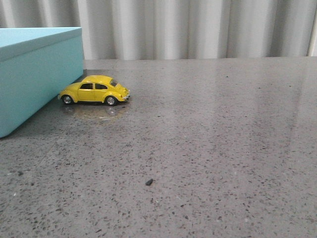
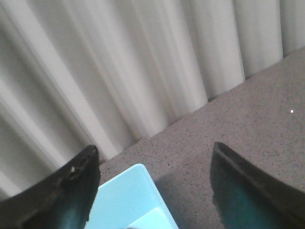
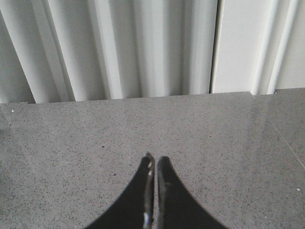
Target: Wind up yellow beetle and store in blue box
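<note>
The yellow beetle (image 1: 95, 90) stands on its wheels on the grey table, side-on, right beside the far corner of the blue box (image 1: 34, 74) at the left. Neither arm shows in the front view. In the left wrist view my left gripper (image 2: 155, 152) is open and empty, its fingers wide apart above a corner of the blue box (image 2: 128, 200). In the right wrist view my right gripper (image 3: 154, 160) is shut and empty over bare table. The beetle shows in neither wrist view.
A grey speckled table (image 1: 208, 148) carries both things. A small dark speck (image 1: 148, 182) lies near its front middle. A pleated pale curtain (image 1: 198, 27) hangs behind the table's far edge.
</note>
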Robot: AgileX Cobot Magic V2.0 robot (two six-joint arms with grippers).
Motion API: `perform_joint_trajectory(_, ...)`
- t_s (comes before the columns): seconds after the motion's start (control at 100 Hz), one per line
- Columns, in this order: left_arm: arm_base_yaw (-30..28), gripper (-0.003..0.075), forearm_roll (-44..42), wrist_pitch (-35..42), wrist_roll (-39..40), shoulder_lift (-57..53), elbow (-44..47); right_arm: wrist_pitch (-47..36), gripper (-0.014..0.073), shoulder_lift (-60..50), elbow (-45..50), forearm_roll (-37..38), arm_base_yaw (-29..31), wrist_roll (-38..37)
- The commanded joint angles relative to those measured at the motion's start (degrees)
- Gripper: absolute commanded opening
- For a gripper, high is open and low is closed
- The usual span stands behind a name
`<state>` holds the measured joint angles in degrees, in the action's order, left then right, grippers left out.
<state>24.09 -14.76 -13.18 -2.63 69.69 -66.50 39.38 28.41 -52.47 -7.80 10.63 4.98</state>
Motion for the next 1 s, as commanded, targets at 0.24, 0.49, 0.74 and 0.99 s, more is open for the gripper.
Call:
perform_joint_trajectory(0.24,0.7,0.0459,-0.4,-0.1,-6.4,5.0,-8.3,-5.0,-0.0061,-0.1,-0.2,2.2,0.2,0.8)
perform_joint_trajectory(0.49,1.5,0.0459,0.3,-8.8,-15.2,7.5,-8.8,-7.3,-0.0061,-0.1,-0.2,2.3,0.2,0.8)
perform_joint_trajectory(0.74,4.1,0.0459,1.9,-13.2,-24.7,8.0,-8.8,-8.5,-0.0061,-0.1,-0.2,2.3,0.2,0.8)
perform_joint_trajectory(0.99,5.1,0.0459,18.7,-20.7,-43.2,8.0,-8.8,-8.5,-0.0061,-0.1,-0.2,2.3,0.2,0.8)
